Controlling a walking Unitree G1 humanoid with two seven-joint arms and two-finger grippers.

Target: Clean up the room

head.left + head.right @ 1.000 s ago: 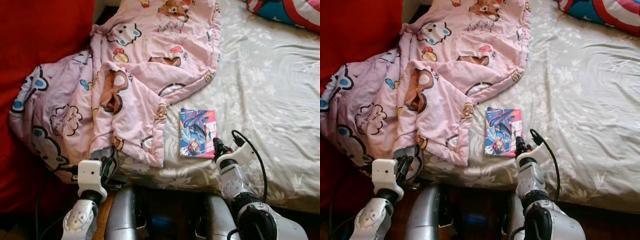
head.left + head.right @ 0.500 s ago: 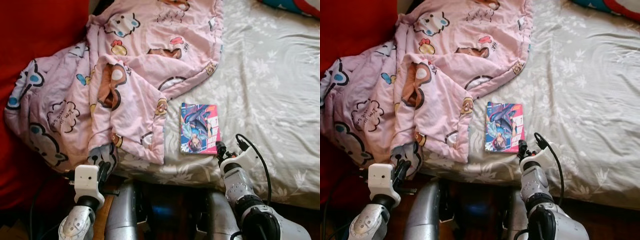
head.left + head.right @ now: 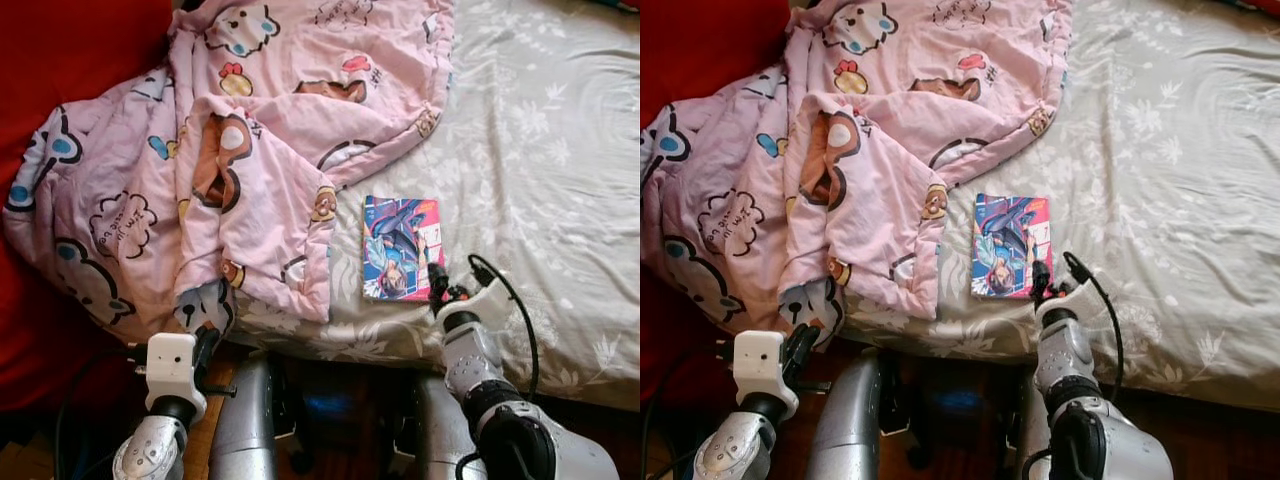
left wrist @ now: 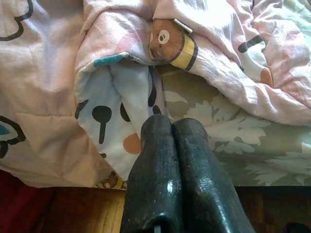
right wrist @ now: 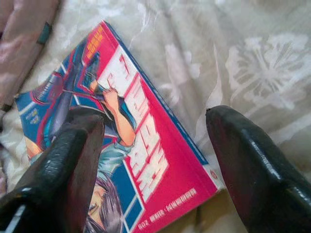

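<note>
1. Here, a comic book lies flat and face up on the grey floral bedsheet, near the bed's front edge, just right of the middle in the head view.
2. The book's cover shows a drawn figure in blue, with a red and pink band along 1 side.
3. The right gripper sits at the book's near right corner, its 2 black fingers spread wide apart; 1 finger is over the cover, the other over the bare sheet beside the book's edge. Whether either finger touches the book cannot be told.
4. In the head view the right gripper lies at roughly 5 o'clock from the book's middle, with a black cable looping off its wrist.
5. A pink cartoon-print blanket is bunched over the bed from 9 o'clock to 12 o'clock, its edge just beside the book's left side.
6. The left gripper is low at 7 o'clock, its 2 fingers pressed together and holding nothing, pointing at the blanket's hanging corner at the bed's edge.
7. A red surface stands at 10 o'clock, behind the blanket.
</note>
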